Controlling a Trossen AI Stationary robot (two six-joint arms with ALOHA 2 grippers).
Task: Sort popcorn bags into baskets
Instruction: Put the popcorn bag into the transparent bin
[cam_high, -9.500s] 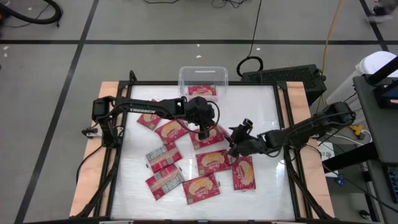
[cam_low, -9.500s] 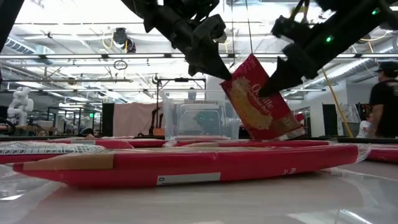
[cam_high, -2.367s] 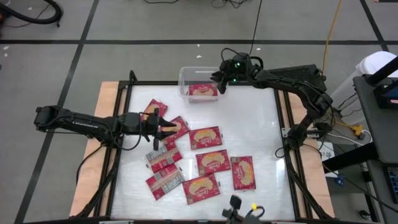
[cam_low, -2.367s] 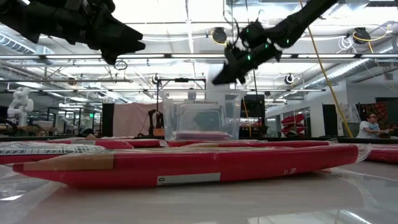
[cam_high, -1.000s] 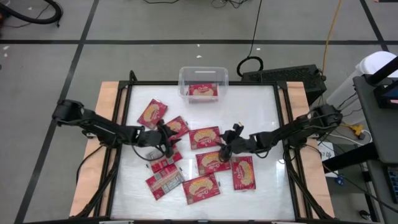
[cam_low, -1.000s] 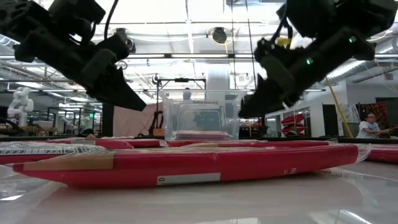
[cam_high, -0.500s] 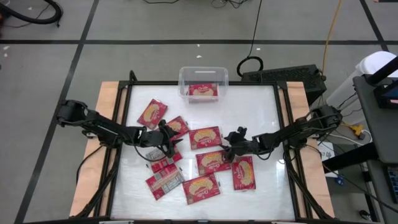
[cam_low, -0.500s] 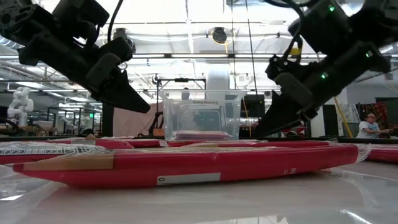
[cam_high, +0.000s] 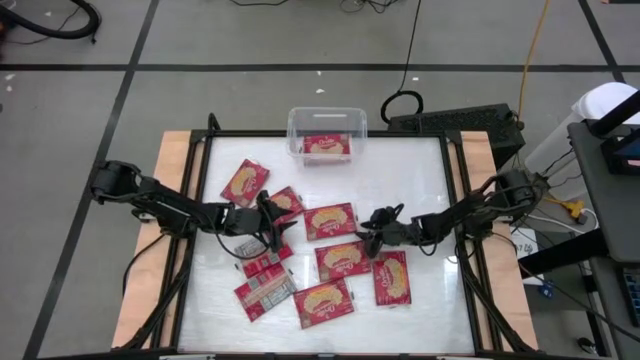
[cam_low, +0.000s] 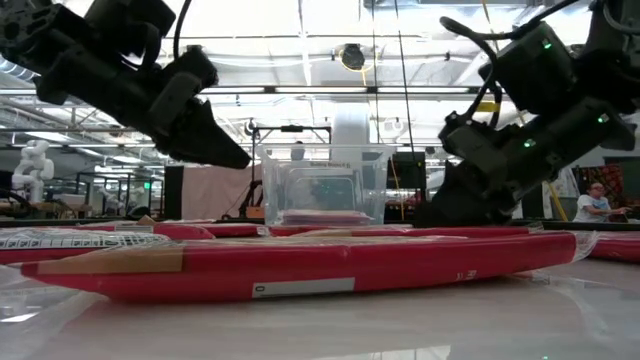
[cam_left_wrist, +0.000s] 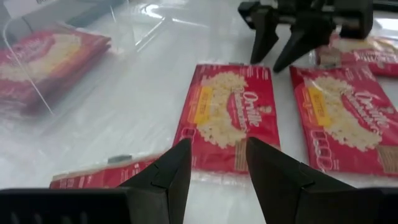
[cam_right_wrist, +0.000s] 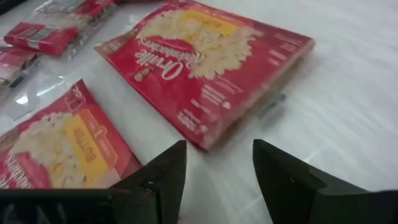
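Observation:
Several red popcorn bags lie flat on the white table; one (cam_high: 331, 221) lies in the middle between my two grippers. My left gripper (cam_high: 272, 222) stands open just off that bag's left end, and this bag (cam_left_wrist: 227, 115) shows right ahead of its fingers. My right gripper (cam_high: 368, 229) stands open low over the table at the bag's right end, with the bag's near corner (cam_right_wrist: 208, 140) just beyond its fingertips. The clear basket (cam_high: 327, 118) stands at the far edge with a stack of bags lying flat inside.
More bags lie near the front: two (cam_high: 343, 260) (cam_high: 391, 277) close under my right arm, others (cam_high: 323, 302) (cam_high: 264, 293) toward the near edge. Two more (cam_high: 245, 182) (cam_high: 283, 203) lie beyond my left gripper. A black frame (cam_high: 455, 200) rims the table.
My right gripper has come down toward the table beside the middle bag's right end and has rolled about its own axis. The bag that was held up between my grippers is now in the basket.

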